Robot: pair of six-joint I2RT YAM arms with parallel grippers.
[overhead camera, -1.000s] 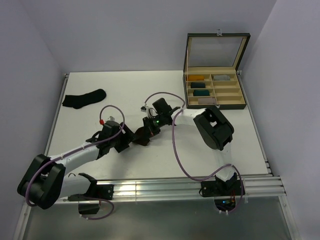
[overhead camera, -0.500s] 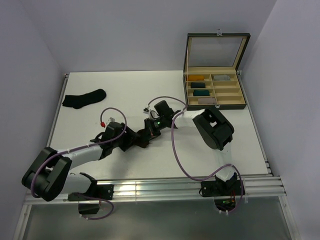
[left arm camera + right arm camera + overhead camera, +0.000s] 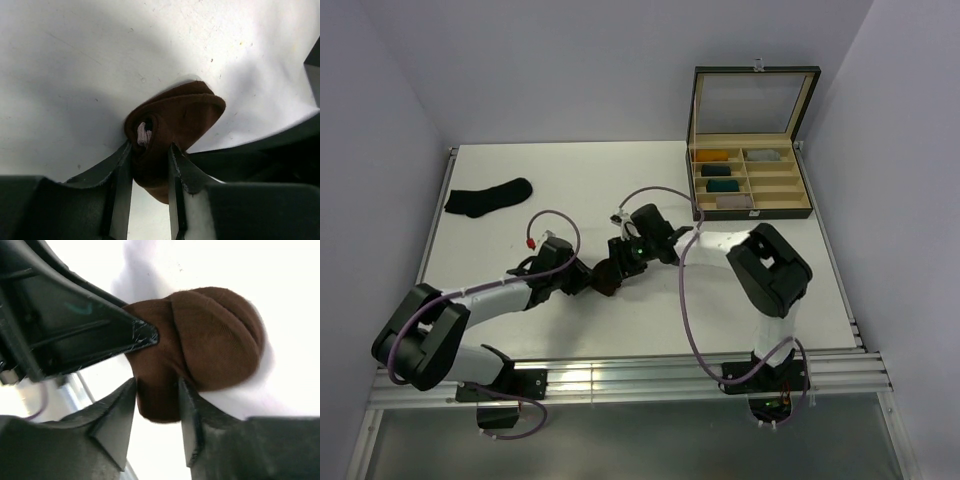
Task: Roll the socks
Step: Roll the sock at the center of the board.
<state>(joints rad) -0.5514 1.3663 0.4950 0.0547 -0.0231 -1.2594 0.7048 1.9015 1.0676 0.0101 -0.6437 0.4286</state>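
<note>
Stretching low and converging, left end effector [image 3: 149, 151] pinching the bunched brown sock [image 3: 186, 112] and right end effector opening at it

The white table [image 3: 620, 180] is lit brightly from above in the top view, and only soft, faint shadows are seen there. In the right wrist view the table is washed out by glare. A grey shadow is cast around the brown sock [image 3: 175, 115], and the near fingers [image 3: 115, 415] are a little blurred.
</note>
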